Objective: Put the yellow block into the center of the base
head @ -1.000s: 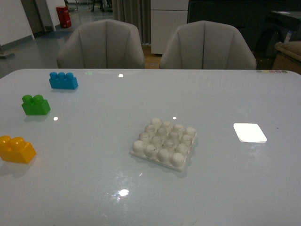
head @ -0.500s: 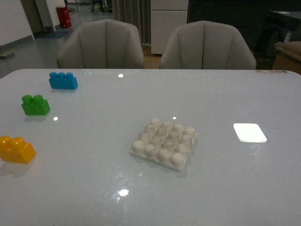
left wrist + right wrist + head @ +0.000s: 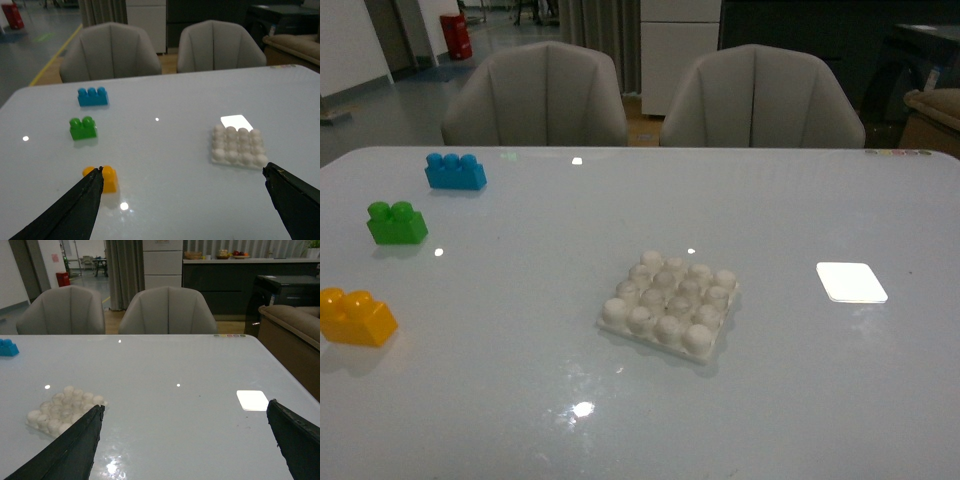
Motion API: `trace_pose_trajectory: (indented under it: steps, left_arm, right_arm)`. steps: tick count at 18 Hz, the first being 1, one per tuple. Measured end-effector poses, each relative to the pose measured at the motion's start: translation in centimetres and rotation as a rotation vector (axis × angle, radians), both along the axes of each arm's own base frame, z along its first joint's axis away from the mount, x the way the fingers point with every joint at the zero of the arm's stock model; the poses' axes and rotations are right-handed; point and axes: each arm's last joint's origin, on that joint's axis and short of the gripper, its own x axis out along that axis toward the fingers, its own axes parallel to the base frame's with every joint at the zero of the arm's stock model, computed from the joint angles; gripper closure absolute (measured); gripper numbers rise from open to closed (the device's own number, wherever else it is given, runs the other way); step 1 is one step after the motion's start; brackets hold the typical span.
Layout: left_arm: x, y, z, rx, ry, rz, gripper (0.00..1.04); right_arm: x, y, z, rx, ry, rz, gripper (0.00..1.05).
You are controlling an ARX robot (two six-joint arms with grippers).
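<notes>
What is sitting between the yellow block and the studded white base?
Nothing visible. Only bare table lies between the yellow block and the base; the green brick and blue brick sit farther back, off that line.

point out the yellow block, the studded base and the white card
yellow block [image 3: 356,323], front view, on its body below the studs
base [image 3: 670,303], front view, on a middle stud
white card [image 3: 852,282], front view, on its flat top

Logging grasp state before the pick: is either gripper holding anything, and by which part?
Nothing is held. The left gripper and right gripper are both open; the yellow block sits free on the table.
</notes>
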Motion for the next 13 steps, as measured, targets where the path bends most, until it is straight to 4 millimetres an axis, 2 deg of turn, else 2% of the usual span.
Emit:
trace_pose_trajectory:
  steps: [4,6,8,9,11,13]
  left_arm:
    - [4.1,2.2,0.3,0.065,0.012,0.033,0.07]
    - [8.5,3.9,2.1,0.122,-0.029,0.041,0.07]
    - [12.4,5.2,2.1,0.125,0.013,-0.001,0.07]
    - [14.2,5.7,1.4,0.128,0.055,-0.001,0.07]
    - [18.9,6.9,-2.2,0.121,0.216,0.008,0.07]
    - [21.2,7.4,-5.0,0.128,0.309,0.016,0.07]
  right_arm:
    - [0.0,0.0,0.0,0.0,0.0,0.0,0.06]
    - [0.0,0.0,0.0,0.0,0.0,0.0,0.06]
    - [0.0,0.0,0.0,0.0,0.0,0.0,0.06]
    - [0.0,0.0,0.0,0.0,0.0,0.0,0.06]
    - [0.0,0.0,0.0,0.0,0.0,0.0,0.06]
    - [0.0,0.0,0.0,0.0,0.0,0.0,0.06]
